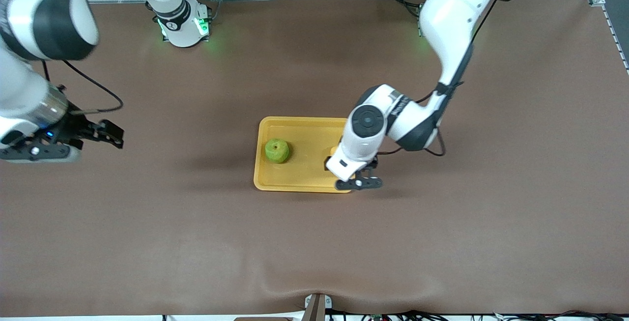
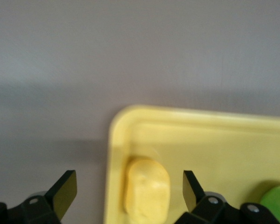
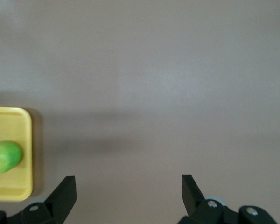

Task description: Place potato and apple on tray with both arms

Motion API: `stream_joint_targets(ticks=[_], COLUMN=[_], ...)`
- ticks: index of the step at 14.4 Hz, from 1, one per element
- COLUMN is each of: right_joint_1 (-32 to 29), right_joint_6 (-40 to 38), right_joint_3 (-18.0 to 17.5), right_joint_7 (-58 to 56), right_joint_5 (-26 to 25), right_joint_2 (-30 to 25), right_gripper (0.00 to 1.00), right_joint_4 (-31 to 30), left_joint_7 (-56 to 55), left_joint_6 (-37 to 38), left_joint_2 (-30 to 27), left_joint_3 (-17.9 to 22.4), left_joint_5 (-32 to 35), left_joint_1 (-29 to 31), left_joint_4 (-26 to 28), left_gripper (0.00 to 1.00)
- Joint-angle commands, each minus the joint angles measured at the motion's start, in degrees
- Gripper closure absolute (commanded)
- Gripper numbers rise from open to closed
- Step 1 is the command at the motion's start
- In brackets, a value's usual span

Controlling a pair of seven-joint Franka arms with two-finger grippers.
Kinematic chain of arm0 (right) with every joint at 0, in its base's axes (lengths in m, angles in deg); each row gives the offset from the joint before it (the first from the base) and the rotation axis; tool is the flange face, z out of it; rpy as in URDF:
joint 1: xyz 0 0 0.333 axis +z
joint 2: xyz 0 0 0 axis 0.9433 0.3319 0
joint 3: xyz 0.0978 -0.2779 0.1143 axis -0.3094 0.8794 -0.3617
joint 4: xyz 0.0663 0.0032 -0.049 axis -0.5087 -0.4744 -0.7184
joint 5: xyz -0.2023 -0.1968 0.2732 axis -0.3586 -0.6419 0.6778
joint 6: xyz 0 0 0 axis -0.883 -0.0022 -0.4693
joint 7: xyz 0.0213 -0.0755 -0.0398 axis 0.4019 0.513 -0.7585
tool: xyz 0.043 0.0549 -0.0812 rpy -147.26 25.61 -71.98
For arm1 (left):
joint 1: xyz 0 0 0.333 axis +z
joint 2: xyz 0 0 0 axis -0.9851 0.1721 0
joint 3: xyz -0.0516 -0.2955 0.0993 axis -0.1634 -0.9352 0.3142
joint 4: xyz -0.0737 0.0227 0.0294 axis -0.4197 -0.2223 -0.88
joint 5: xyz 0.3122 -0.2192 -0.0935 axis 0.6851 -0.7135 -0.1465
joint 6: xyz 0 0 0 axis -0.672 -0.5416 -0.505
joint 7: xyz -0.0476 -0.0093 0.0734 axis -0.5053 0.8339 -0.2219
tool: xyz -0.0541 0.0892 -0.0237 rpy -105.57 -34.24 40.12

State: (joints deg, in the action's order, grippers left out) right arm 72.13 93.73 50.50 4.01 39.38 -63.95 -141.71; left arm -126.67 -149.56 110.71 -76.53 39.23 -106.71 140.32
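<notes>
The yellow-orange tray (image 1: 309, 136) lies mid-table. The green apple (image 1: 277, 150) sits in it at the end toward the right arm. The potato (image 2: 147, 190) lies in the tray at the end toward the left arm. In the front view only a sliver of it shows (image 1: 334, 151) under the left wrist. My left gripper (image 2: 129, 184) is open over the potato, fingers apart from it on both sides, one finger outside the rim. In the front view it shows (image 1: 330, 162) over that tray end. My right gripper (image 1: 112, 134) is open and empty over bare table toward the right arm's end.
The brown table mat (image 1: 442, 237) spreads around the tray. The right wrist view shows the tray's end (image 3: 9, 123) with the apple (image 3: 4, 157) off to one side. The left wrist view shows the apple's edge (image 2: 276, 203).
</notes>
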Motion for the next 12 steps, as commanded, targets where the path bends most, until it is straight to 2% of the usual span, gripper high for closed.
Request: stream_joint_targets(ticks=[1, 3, 5, 8, 12], right_joint_1=[-5.5, -5.7, -5.9, -5.0, -5.2], right_joint_6=[-5.6, -13.3, -18.7, -20.9, -21.7], right_joint_3=[-1.4, -1.6, -1.7, -1.7, -1.5], right_joint_7=[-1.8, -1.9, -1.9, -1.4, -1.2], right_joint_5=[3.4, 3.4, 3.4, 2.8, 2.5], right_joint_2=[-2.6, -3.3, -4.7, -5.0, -5.0], right_gripper=[0.00, 0.00, 0.00, 0.00, 0.00], right_joint_4=[1.9, 6.7, 8.5, 9.4, 10.4], left_joint_7=[1.3, 5.9, 7.2, 11.1, 12.0], left_joint_6=[3.9, 6.1, 10.5, 17.0, 19.0], left_joint_2=[-7.4, -10.1, -13.3, -17.2, -21.9], left_joint_3=[-0.1, -0.8, -0.4, -0.3, -0.1], left_joint_5=[1.0, 0.3, 0.3, 0.9, 1.0], left_joint_1=[4.5, 8.8, 10.5, 14.0, 16.6], left_joint_4=[1.6, 1.6, 1.6, 1.5, 1.6], left_gripper=[0.00, 0.00, 0.00, 0.00, 0.00])
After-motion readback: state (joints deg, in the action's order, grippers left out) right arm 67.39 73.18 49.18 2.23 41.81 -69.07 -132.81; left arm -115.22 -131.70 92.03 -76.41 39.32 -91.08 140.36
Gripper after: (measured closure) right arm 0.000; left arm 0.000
